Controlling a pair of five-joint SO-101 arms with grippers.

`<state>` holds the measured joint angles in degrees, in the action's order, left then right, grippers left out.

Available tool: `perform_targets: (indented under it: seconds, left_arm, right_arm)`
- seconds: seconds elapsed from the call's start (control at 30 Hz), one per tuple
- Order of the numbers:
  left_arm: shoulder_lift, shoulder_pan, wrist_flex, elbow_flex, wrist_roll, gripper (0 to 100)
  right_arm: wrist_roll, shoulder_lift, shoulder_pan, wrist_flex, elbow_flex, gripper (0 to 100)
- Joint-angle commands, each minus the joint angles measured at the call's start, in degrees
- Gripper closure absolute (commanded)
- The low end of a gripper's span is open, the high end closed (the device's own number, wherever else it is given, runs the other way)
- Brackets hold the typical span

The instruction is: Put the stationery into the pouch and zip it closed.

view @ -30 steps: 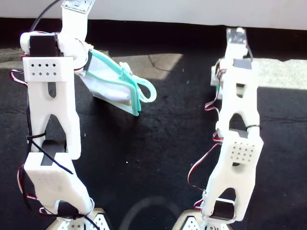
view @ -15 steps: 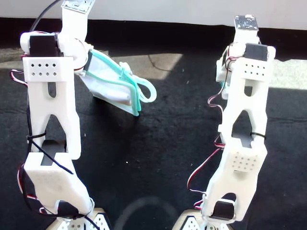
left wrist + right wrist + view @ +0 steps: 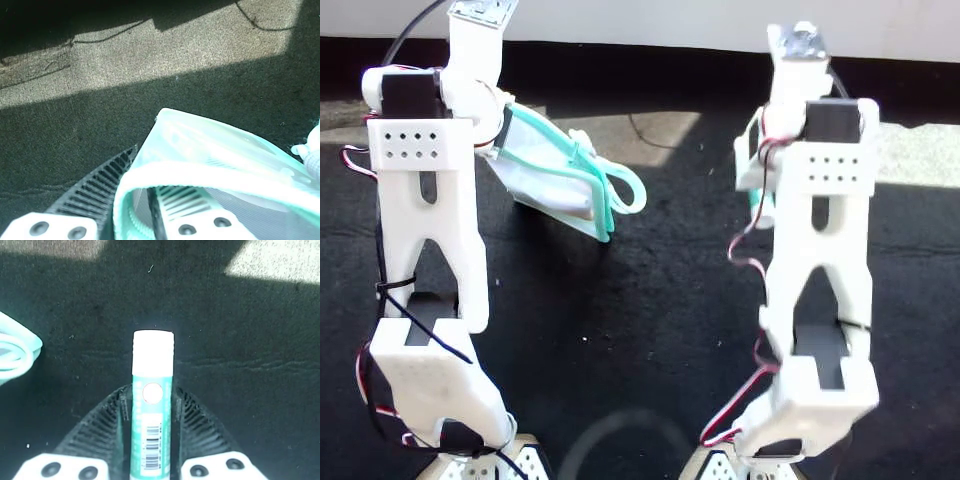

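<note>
One dark cloth-covered table (image 3: 660, 300) lies under both white arms, with sunlit patches along its far side. The left arm (image 3: 425, 220) stands at one side and the right arm (image 3: 820, 250) at the other. The left claw (image 3: 145, 190) is clenched on the rim of the mint-green mesh pouch (image 3: 555, 175), which hangs tilted beside that arm, its loop strap (image 3: 628, 188) toward the middle. The right claw (image 3: 152, 392) is grasping a teal-and-white glue stick (image 3: 153, 360) lengthwise, cap jutting past the fingertips, apart from the pouch.
</note>
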<state>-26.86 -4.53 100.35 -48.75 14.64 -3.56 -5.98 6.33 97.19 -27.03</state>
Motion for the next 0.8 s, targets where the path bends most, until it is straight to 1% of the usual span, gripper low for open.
perform_targets:
  seconds: [0.0,0.13,0.2,0.33,0.47,0.5,0.63,0.67,0.77]
  left_arm:
    - [-1.98,0.75,-0.35,0.04,0.53,99]
    - [-1.98,0.75,-0.35,0.04,0.53,99]
    - [-1.98,0.75,-0.35,0.04,0.53,99]
    - [-1.98,0.75,-0.35,0.04,0.53,99]
    - [-1.98,0.75,-0.35,0.04,0.53,99]
    - [-1.98,0.75,-0.35,0.04,0.53,99]
    - [-1.98,0.75,-0.35,0.04,0.53,99]
    - [-1.98,0.75,-0.35,0.04,0.53,99]
    - [-1.98,0.75,-0.35,0.04,0.53,99]
  right_arm:
    - [0.62,10.51,0.48,-10.68,21.93,99.2]
    - [0.26,18.86,1.63,-26.95,47.60,99.2]
    - [-0.79,20.44,1.63,-34.07,58.07,99.2]
    - [-2.81,19.47,1.63,-42.51,70.11,99.2]
    - [-2.90,15.52,1.80,-42.24,71.78,98.1]
    - [-2.90,14.64,1.89,-41.36,71.25,95.7]
    - [-2.64,11.91,2.42,-35.65,65.80,81.3]
    - [-2.64,11.65,2.59,-34.15,64.13,79.6]
    - [-2.55,10.95,3.38,-30.64,59.21,79.7]
